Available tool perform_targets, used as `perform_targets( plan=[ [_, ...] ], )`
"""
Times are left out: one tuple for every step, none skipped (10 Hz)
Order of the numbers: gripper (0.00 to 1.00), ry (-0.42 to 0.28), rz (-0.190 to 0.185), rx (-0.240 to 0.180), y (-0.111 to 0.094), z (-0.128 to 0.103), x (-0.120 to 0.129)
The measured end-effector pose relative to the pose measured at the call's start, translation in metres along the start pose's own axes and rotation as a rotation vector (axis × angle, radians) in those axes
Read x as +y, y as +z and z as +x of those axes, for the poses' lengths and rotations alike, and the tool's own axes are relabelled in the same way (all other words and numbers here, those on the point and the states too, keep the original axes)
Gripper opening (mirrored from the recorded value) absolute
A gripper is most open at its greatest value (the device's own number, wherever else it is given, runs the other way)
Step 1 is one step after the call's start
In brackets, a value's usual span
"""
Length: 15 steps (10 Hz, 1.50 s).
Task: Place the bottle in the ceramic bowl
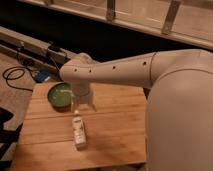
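The small whitish-cream bottle (78,132) lies on its side on the wooden table (115,135), cap end pointing away from me. The round green ceramic bowl (59,95) stands at the table's back left, partly hidden by my arm. My gripper (83,103) hangs from the white wrist well above the table, between the bowl and the bottle, a little behind the bottle's cap end. It holds nothing that I can see.
My large white arm (165,90) fills the right side of the view and covers the table's right part. Black cables (20,75) and a blue object lie on the floor at the left, beyond the table's edge.
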Motion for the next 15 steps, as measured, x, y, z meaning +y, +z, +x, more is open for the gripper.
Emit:
perform_targets(
  plan=[
    [0.65, -0.005, 0.001, -0.002, 0.000, 0.000, 0.000],
    [0.65, -0.038, -0.001, -0.006, 0.004, -0.002, 0.003],
    [0.65, -0.078, -0.005, -0.003, 0.013, -0.004, 0.010],
    [0.65, -0.118, -0.009, 0.003, 0.024, -0.005, 0.018],
    [0.65, -0.160, -0.021, 0.013, 0.041, -0.006, 0.024],
    [0.65, -0.194, -0.041, 0.031, 0.062, -0.007, 0.030],
    [0.65, -0.219, -0.059, 0.045, 0.075, -0.006, 0.036],
    [0.65, -0.250, -0.082, 0.067, 0.090, -0.005, 0.045],
    [0.65, -0.267, -0.098, 0.089, 0.100, -0.003, 0.051],
    [0.65, -0.278, -0.110, 0.112, 0.112, 0.001, 0.054],
    [0.65, -0.286, -0.118, 0.131, 0.124, 0.004, 0.057],
    [0.65, -0.297, -0.126, 0.155, 0.138, 0.009, 0.061],
    [0.65, -0.297, -0.133, 0.165, 0.144, 0.011, 0.062],
    [0.65, -0.296, -0.133, 0.176, 0.148, 0.012, 0.061],
    [0.63, -0.289, -0.131, 0.189, 0.155, 0.014, 0.056]
  ],
)
